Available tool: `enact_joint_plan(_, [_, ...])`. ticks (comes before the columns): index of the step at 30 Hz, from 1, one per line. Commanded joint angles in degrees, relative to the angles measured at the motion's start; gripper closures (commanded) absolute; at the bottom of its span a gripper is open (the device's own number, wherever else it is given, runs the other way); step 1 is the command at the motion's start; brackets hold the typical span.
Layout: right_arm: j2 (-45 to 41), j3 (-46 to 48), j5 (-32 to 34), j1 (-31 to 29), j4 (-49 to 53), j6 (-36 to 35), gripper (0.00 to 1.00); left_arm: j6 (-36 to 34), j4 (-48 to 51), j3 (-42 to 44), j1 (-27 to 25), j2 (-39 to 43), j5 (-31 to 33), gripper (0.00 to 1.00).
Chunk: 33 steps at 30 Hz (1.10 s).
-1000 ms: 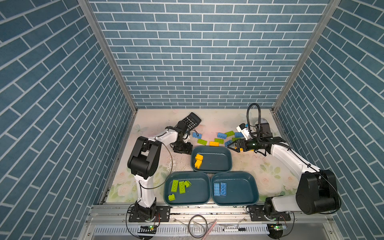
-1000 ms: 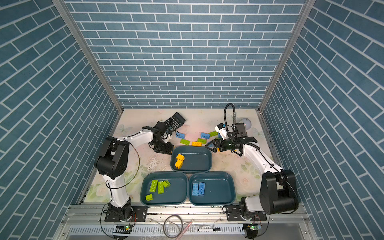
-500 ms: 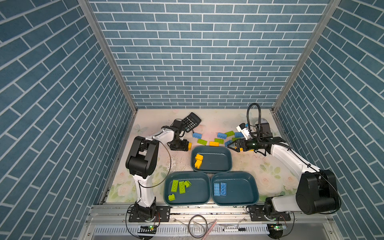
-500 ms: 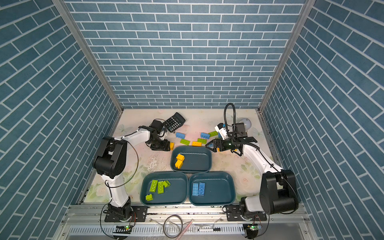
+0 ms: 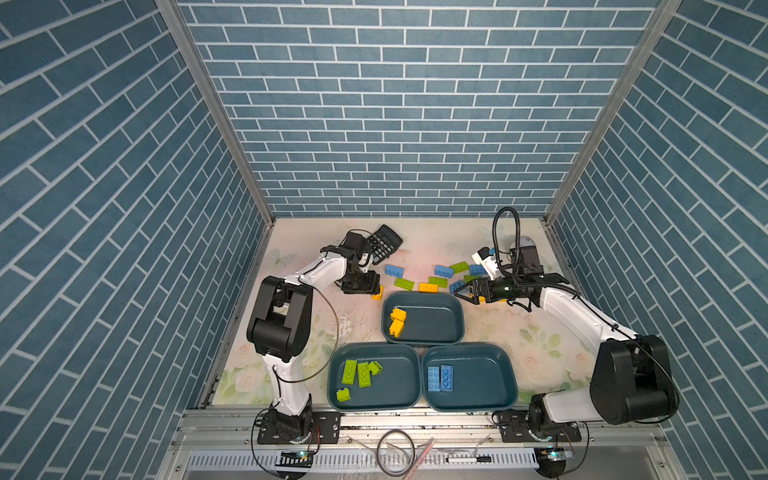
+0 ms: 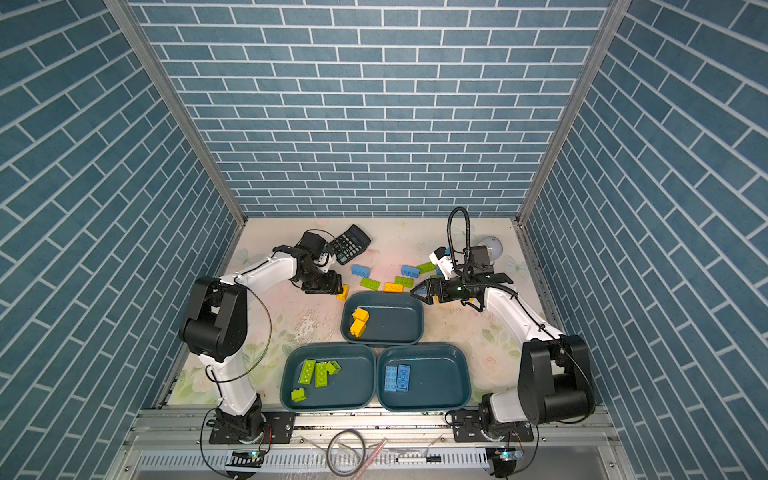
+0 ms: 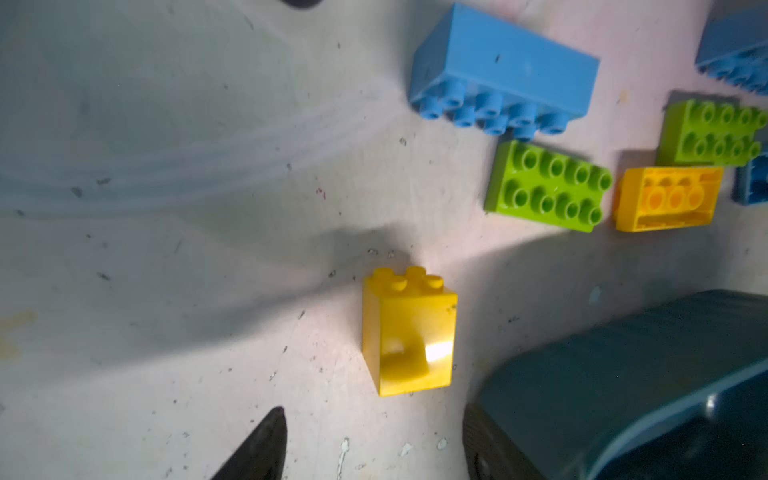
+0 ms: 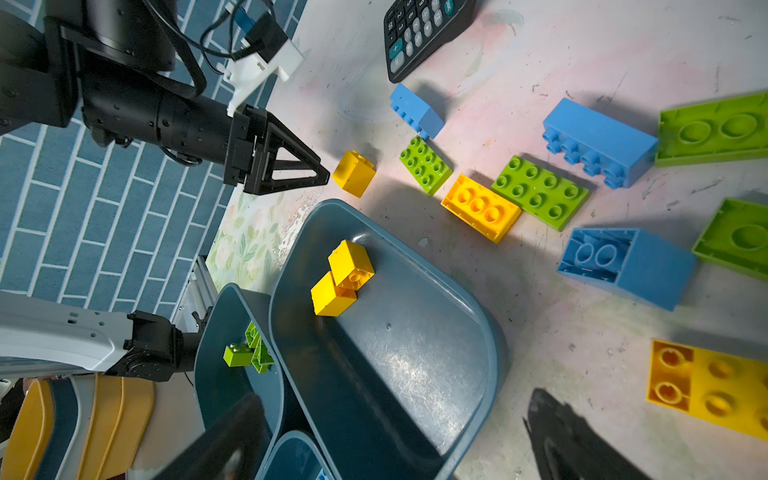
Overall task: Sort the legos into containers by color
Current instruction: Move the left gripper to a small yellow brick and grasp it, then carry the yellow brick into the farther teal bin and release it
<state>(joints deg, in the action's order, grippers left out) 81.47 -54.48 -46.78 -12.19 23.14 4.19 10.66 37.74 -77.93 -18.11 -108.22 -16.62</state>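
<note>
Now the left pincer [image 7: 372, 411] stands spread and empty, its tips just short of a small yellow square studded plastic brick [image 7: 409, 332]. A dark teal shallow plastic tray [image 7: 623, 374] sits just beside one finger. Beyond the brick lie a light blue oblong brick [image 7: 503, 70], a lime green oblong brick [image 7: 548, 185] and an orange oblong brick [image 7: 669, 197]. The right pincer [image 8: 395, 397] gapes empty by that tray's corner; two yellow bricks [image 8: 340, 278] lie inside the tray.
</note>
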Motion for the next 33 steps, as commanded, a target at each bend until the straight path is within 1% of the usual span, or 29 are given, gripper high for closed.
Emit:
enact_joint_plan(1, [0.61, -1.77, -1.2, 0.2, 0.07, 0.25, 0.01, 1.12, -0.56, -2.48, -0.85, -2.76, 0.01, 0.31])
enact_joint_plan(6, [0.28, -1.55, -1.03, 0.23, 0.42, -0.05, 0.01, 0.97, 0.27, -4.72, -2.43, -5.21, 0.7, 0.32])
enact_joint_plan(16, [-0.33, -0.13, -0.95, 0.4, -0.13, 0.12, 0.01, -0.94, 2.37, -5.32, -3.32, -8.2, 6.9, 0.39])
enact_joint_plan(19, [-0.57, 0.06, -0.86, 0.38, -0.27, 0.13, 0.01, -1.51, 3.33, -5.61, -3.37, -8.68, 9.32, 0.46])
enact_joint_plan(21, [-0.66, 0.05, -0.85, 0.49, -0.27, 0.06, 0.01, -1.78, 3.31, -5.4, -3.37, -8.52, 10.68, 0.53])
enact_joint_plan(24, [-0.52, -0.15, -0.93, 0.49, -0.21, 0.04, 0.01, -1.87, 4.26, -6.05, -3.34, -7.78, 11.01, 0.63])
enact_joint_plan(26, [-0.45, -0.26, -0.96, 0.56, -0.24, 0.07, 0.01, -1.82, 4.99, -6.34, -3.42, -6.61, 11.09, 0.68])
enact_joint_plan(29, [-0.44, -0.28, -0.94, 0.63, -0.23, -0.14, 0.01, -1.28, 6.98, -6.65, -3.42, -3.8, 10.51, 0.71])
enact_joint_plan(33, [-0.46, -0.05, -1.03, 0.62, -0.84, -0.03, 0.01, 0.39, 9.86, -5.63, -4.32, 1.9, 8.2, 0.71])
